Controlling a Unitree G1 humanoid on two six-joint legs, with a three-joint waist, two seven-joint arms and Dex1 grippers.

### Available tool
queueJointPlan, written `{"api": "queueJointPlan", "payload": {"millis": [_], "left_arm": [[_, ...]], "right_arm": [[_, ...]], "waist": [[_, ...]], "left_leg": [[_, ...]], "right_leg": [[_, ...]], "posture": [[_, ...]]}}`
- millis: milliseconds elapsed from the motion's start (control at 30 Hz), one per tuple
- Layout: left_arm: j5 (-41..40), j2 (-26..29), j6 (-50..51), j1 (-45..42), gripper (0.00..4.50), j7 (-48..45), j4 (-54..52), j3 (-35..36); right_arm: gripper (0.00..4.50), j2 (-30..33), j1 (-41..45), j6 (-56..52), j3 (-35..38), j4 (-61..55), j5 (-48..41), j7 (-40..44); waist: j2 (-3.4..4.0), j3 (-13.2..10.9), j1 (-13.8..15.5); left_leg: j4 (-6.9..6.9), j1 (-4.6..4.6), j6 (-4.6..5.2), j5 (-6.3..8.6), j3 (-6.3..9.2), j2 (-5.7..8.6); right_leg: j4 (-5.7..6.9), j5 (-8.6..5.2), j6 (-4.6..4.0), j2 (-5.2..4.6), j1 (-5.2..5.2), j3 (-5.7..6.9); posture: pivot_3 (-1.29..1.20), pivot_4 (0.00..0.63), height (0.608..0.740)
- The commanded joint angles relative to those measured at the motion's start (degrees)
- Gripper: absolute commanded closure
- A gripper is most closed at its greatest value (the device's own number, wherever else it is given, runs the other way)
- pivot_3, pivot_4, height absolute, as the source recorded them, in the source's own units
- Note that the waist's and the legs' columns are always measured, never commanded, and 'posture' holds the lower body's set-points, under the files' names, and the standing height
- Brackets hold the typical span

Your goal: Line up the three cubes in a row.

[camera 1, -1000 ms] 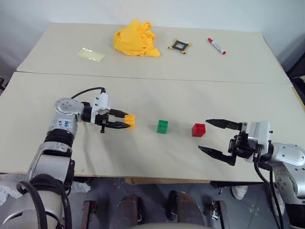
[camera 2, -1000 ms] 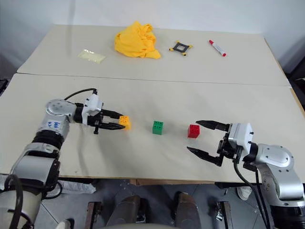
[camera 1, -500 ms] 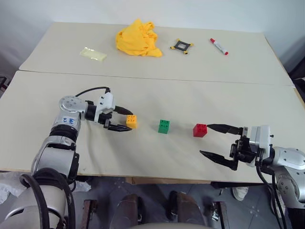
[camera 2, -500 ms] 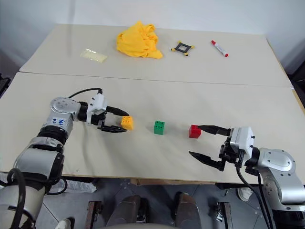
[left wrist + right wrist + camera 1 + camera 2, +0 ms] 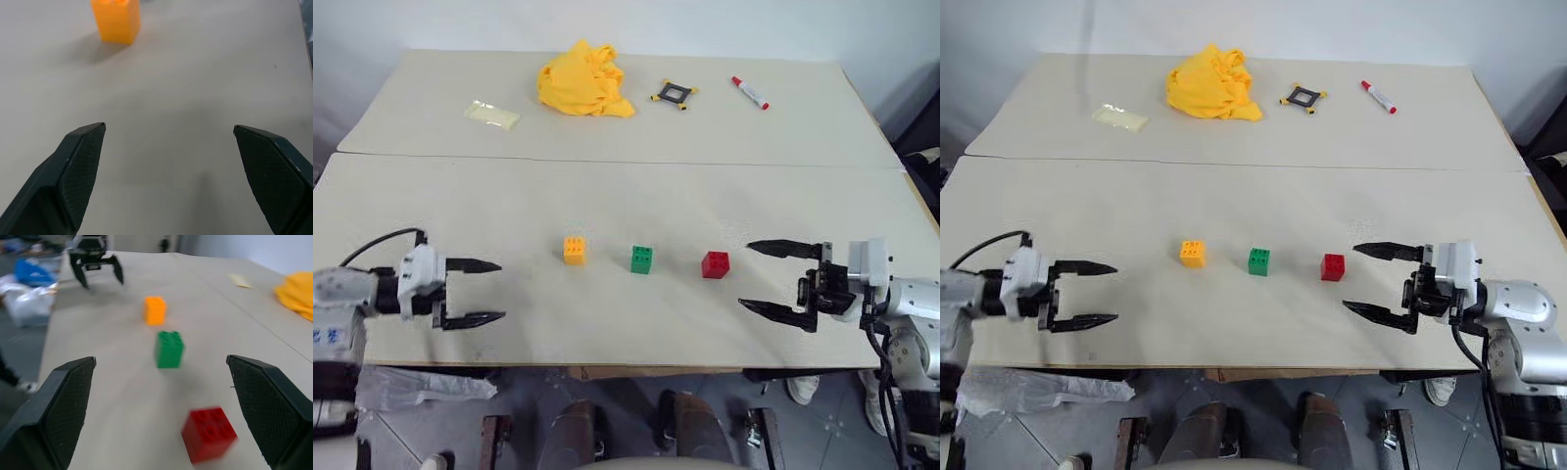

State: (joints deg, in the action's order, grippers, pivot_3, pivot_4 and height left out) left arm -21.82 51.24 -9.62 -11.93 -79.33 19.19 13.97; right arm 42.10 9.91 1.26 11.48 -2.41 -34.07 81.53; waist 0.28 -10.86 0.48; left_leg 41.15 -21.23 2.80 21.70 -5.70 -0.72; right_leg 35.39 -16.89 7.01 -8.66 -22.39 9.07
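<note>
Glossy plastic studded cubes (image 5: pixel 642 258), matt table (image 5: pixel 607 196), crumpled yellow cloth (image 5: pixel 582 78)

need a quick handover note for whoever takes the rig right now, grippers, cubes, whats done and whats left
Left gripper: open, empty, near the table's left edge, apart from the cubes.
Right gripper: open, empty, just right of the red cube, not touching it.
Cubes: orange-yellow cube, green cube and red cube stand in a row, left to right, with gaps between, on the near table.
Done: the row looks formed.
Left: probably nothing but a check of alignment.
</note>
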Motion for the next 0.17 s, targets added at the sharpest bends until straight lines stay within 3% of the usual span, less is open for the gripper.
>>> {"api": "queueJointPlan", "payload": {"millis": [33, 167], "left_arm": [[-1.1, 0.2, -1.2, 0.8, 0.04, 3.5, -4.2, 3.5], [-1.2, -1.1, 0.2, 0.0, 0.04, 7.4, -6.1, 3.9]], "right_arm": [[0.0, 1.6, 0.2, 1.5, 0.7, 1.6, 0.8, 1.9], [0.0, 1.6, 1.6, 2.6, 1.0, 4.3, 1.9, 1.9]], "waist": [[0.01, 0.0, 0.6], [0.01, 0.0, 0.7]], "left_leg": [[0.02, 0.0, 0.0, 0.0, 0.0, 0.01], [-0.07, 0.01, -0.01, 0.01, -0.07, 0.06]], "right_leg": [[0.01, 0.0, 0.0, -0.01, 0.0, 0.0], [0.01, 0.0, 0.0, -0.01, -0.05, 0.04]], "posture": [[0.0, 0.15, 0.74], [0.0, 0.15, 0.74]]}}
